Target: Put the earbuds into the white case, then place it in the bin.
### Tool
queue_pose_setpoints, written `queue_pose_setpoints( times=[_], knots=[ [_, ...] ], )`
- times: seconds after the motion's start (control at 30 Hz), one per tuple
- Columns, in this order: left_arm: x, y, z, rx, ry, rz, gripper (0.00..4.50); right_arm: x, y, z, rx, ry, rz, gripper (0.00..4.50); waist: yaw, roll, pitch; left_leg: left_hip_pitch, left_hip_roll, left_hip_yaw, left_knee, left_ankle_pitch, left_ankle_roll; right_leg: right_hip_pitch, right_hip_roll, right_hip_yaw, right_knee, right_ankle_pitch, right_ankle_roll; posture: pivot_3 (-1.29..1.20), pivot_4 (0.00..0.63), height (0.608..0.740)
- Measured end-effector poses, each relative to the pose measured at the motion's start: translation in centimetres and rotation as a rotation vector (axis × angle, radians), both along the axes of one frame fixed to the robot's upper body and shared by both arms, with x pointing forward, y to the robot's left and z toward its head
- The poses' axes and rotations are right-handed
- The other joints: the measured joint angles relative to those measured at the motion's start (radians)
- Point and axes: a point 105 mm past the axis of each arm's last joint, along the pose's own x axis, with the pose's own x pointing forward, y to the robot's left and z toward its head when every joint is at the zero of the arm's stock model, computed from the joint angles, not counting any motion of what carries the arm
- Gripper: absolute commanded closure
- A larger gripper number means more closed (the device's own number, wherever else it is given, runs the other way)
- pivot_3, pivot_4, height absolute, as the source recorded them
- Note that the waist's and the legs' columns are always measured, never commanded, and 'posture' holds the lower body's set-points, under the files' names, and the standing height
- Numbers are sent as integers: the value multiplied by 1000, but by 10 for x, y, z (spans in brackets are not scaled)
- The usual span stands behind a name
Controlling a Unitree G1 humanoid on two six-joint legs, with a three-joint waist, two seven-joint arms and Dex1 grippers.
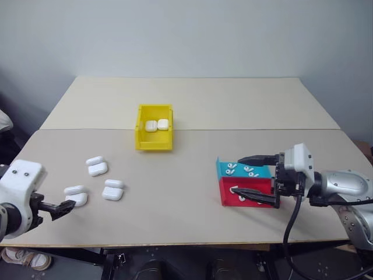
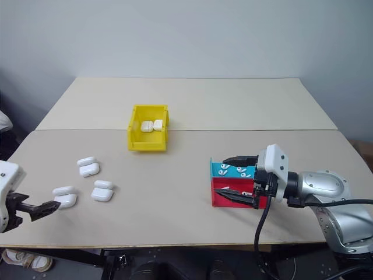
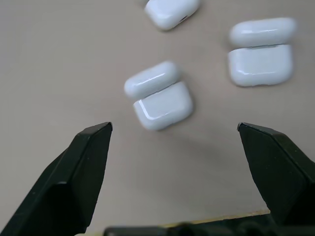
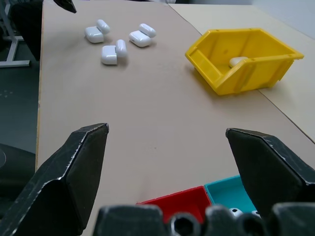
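Observation:
Three white cases lie with lids open on the table's left: one (image 1: 76, 195) nearest my left gripper (image 1: 64, 205), one (image 1: 112, 190) beside it, one (image 1: 96, 166) farther back. My left gripper is open and hovers just short of the nearest case (image 3: 157, 96), touching nothing. Earbuds (image 1: 250, 170) lie in a cyan tray (image 1: 224, 169), and more earbuds (image 1: 240, 196) in a red tray (image 1: 230, 199). My right gripper (image 1: 236, 175) is open at these trays, one finger over each, holding nothing. The yellow bin (image 1: 154, 144) stands mid-table with two closed cases (image 1: 156, 125) inside.
The beige table (image 1: 192, 175) has a seam across it under the bin. Its front edge runs close to my left gripper and the red tray. Open tabletop lies between the cases and the trays.

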Motion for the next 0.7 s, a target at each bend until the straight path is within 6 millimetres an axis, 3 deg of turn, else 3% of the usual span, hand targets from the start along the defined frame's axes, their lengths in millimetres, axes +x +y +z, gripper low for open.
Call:
queue_pose_setpoints(
  times=[0.2,0.7],
  knots=[
    [5,6,-11,-86,121,132,46,1,6,3,12,-12,22,0,2,0,0,0,0,-1,-1,0,0,-1,-4,1,0,0,-1,0,150,740],
    [37,-12,-21,-179,63,227,46,3,6,3,25,-17,-2,0,5,0,0,0,-2,6,-1,0,0,0,-2,0,0,0,-1,0,150,740]
  ],
)
